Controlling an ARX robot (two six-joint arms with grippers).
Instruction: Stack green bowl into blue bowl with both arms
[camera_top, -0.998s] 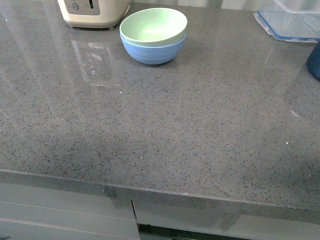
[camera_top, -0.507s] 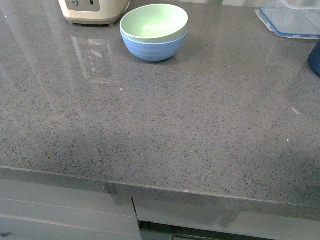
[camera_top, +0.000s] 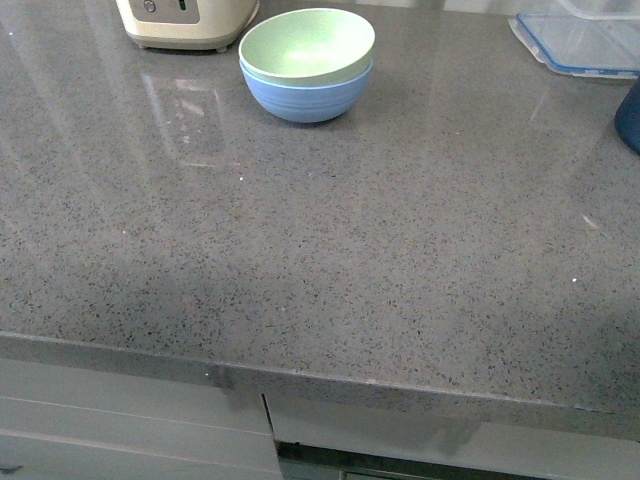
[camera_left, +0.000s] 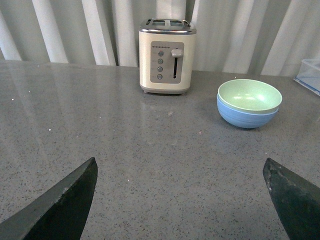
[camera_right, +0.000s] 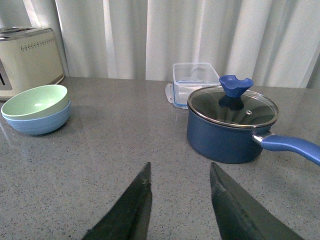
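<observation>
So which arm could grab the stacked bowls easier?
Probably the left. The green bowl sits nested in the blue bowl, a bit left of centre in the front view, and the left arm's jaws stand wide open facing them. The right arm faces the pot.

Slight upward drift of green bowl and blue bowl within front view

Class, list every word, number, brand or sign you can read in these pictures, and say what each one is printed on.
None can be read.
Toaster: small marks above its buttons and beside the lever, too small and blurred to read.
Green bowl, blue bowl, pot, clear container: no text visible.
</observation>
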